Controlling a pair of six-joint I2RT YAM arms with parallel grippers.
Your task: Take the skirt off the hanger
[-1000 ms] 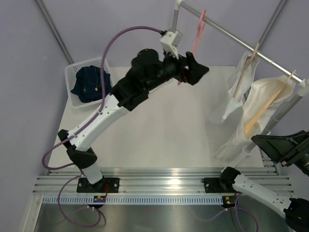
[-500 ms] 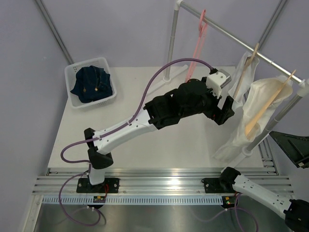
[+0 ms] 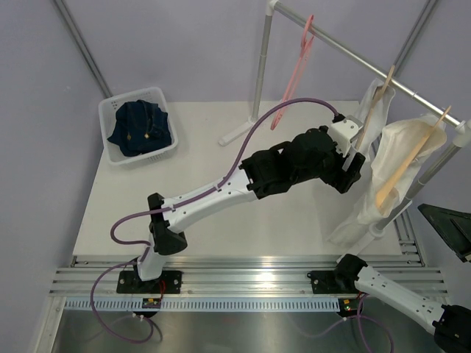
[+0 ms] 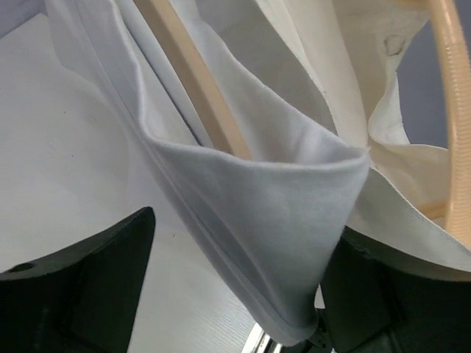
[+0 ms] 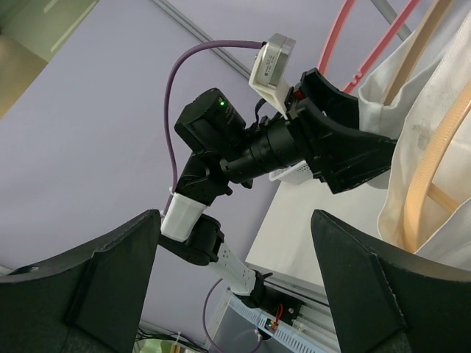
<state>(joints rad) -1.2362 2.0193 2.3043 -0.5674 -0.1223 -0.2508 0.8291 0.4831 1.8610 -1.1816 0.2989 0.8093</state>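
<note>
My right hand (image 3: 447,223) is mostly cut off overhead, and the skirt (image 4: 272,206) hides the hanger (image 4: 195,81) lower down.

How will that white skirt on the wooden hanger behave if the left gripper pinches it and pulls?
Probably floppy: the white skirt hangs in soft folds at the open left gripper. It looks thin and light, so it may bunch rather than lift cleanly. The wooden hanger sits inside it and could swing or snag.

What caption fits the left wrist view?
Open left gripper straddling a fold of white skirt on its wooden hanger.
</note>
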